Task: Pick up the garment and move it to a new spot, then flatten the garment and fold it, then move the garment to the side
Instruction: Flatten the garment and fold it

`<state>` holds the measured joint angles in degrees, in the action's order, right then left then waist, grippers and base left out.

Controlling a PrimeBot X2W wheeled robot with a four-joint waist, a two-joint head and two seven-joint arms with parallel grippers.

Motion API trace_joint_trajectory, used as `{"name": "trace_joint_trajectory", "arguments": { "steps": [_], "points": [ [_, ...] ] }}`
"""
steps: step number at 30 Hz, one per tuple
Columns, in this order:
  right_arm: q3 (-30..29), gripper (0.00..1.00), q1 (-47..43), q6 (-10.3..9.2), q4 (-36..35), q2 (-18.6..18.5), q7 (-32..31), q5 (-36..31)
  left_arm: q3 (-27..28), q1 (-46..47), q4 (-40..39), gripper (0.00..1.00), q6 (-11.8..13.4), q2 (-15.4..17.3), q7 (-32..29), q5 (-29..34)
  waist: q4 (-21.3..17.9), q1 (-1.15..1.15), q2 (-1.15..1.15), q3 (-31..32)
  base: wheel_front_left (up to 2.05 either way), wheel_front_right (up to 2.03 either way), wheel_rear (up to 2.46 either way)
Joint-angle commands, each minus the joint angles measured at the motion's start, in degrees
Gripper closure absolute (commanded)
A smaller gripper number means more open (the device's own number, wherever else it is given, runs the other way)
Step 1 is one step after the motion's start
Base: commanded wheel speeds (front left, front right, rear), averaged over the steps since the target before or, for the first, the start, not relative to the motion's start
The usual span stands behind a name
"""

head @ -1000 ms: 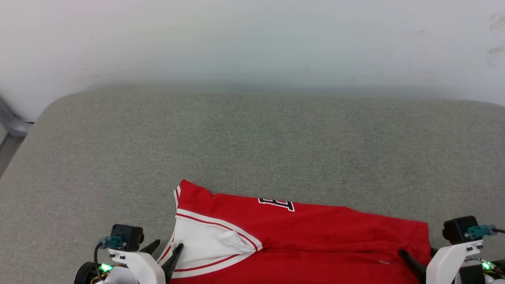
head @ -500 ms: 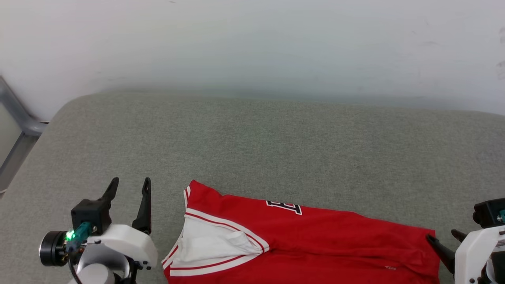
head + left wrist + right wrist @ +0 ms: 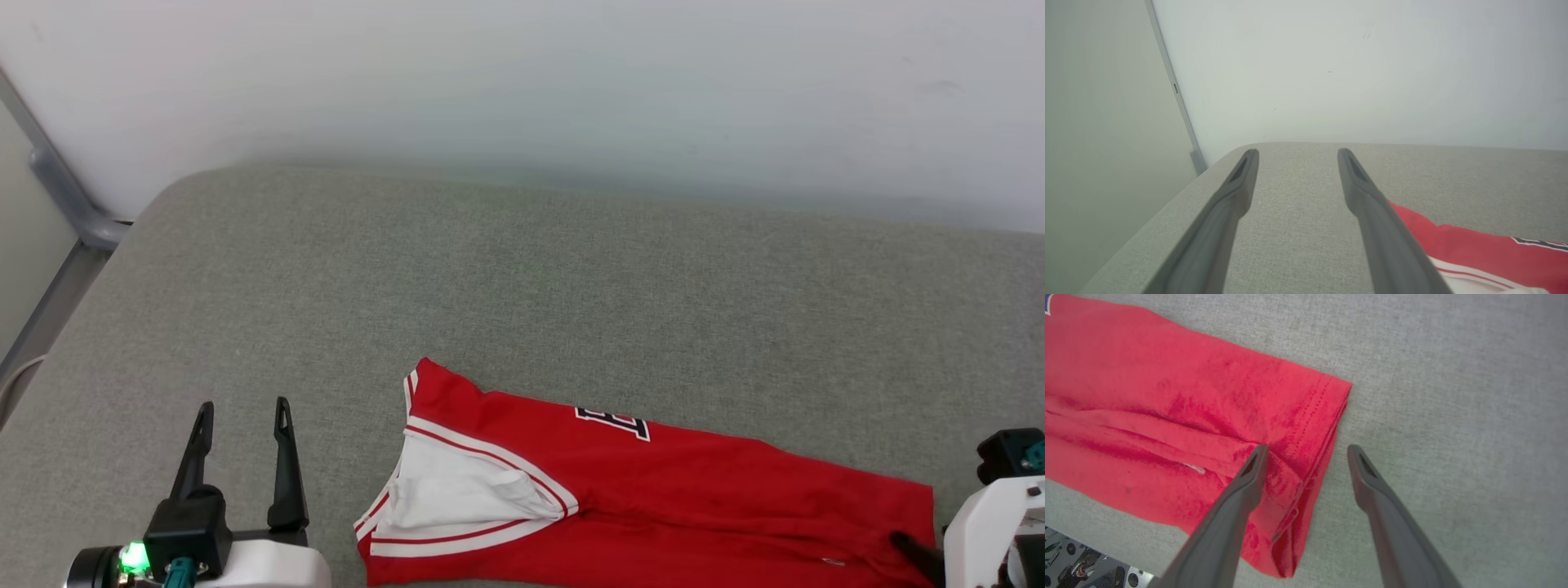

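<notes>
— Writing on the garment (image 3: 653, 506): can we read any?
— Barely. We see a strip of dark print (image 3: 612, 423) outlined in white along its far fold, but too little shows for us to name the characters. A tiny pale tag (image 3: 1194, 468) sits near the hem, too small to read.
— Where do we place it?
— Flat on the grey cushion (image 3: 522, 286), close to the near edge, folded into a long red band running across our head view. Its white sleeve end (image 3: 465, 498) with red-and-white trim lies at the left, the stitched hem at the right.
— And our claws?
— We see the left gripper (image 3: 243, 404) with its fingers spread and nothing between them, over bare cushion to the left of the sleeve end and clear of the cloth. The right gripper (image 3: 1307, 448) is spread too. One finger hangs over the hem corner and the other over bare cushion beside it, gripping nothing. Whether that finger touches the cloth we cannot tell.
— Beyond that?
— A white wall (image 3: 522, 73) behind the cushion, and a grey metal bar (image 3: 94, 233) at the far left.
</notes>
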<state>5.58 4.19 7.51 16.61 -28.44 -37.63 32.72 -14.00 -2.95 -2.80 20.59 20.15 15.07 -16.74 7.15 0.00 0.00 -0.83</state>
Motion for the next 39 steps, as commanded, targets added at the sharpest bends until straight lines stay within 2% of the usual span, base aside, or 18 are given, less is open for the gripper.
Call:
{"name": "trace_joint_trajectory", "arguments": {
  "steps": [1,8,13,15,16,29,36,39],
  "points": [
    [0.0,0.0,0.7,-0.05,0.7,0.8,-0.1,-0.4,1.0,-1.1,-0.5,0.0,-0.9,-1.2,0.1,1.3,0.4,0.0,0.0,-0.6,0.0,0.0,0.0],
    [2.6,0.0,-1.2,-0.04,4.9,3.8,0.0,-0.6,4.8,-4.1,-0.5,0.0,-4.9,-5.9,0.1,6.2,1.3,0.0,0.0,-2.0,0.0,0.0,0.0],
    [5.3,0.0,-2.4,-0.01,8.2,5.1,0.8,0.7,6.7,-4.8,0.5,0.0,-7.9,-8.1,0.1,9.4,1.5,0.0,0.0,-2.7,0.0,0.0,0.0],
    [6.0,0.88,-2.1,0.05,8.9,5.0,1.4,1.4,7.4,-4.9,1.2,0.0,-8.8,-9.1,0.1,10.2,1.4,0.0,0.0,-2.8,0.0,0.0,0.0],
    [6.2,1.0,-1.7,0.04,9.0,4.8,1.7,1.7,7.9,-4.8,1.3,0.0,-9.0,-9.4,0.1,10.7,1.3,0.0,0.0,-2.8,0.0,0.0,0.0],
    [0.5,1.0,3.3,-0.1,10.2,-1.8,5.6,4.9,10.8,-5.5,2.2,0.0,-12.3,-12.4,0.1,14.0,0.7,0.0,0.0,-1.6,0.0,0.0,0.0],
    [-4.4,1.0,4.7,-0.09,15.8,-6.4,4.9,1.7,11.0,-5.5,2.6,0.0,-13.3,-12.9,0.1,15.2,0.6,0.0,0.0,-1.4,0.0,0.0,0.0],
    [-6.0,1.0,5.2,-0.08,18.2,-6.5,4.6,1.4,11.0,-5.5,2.8,0.0,-13.6,-13.1,0.1,15.6,0.7,0.0,0.0,-1.2,0.0,0.0,0.0]
  ]
}}
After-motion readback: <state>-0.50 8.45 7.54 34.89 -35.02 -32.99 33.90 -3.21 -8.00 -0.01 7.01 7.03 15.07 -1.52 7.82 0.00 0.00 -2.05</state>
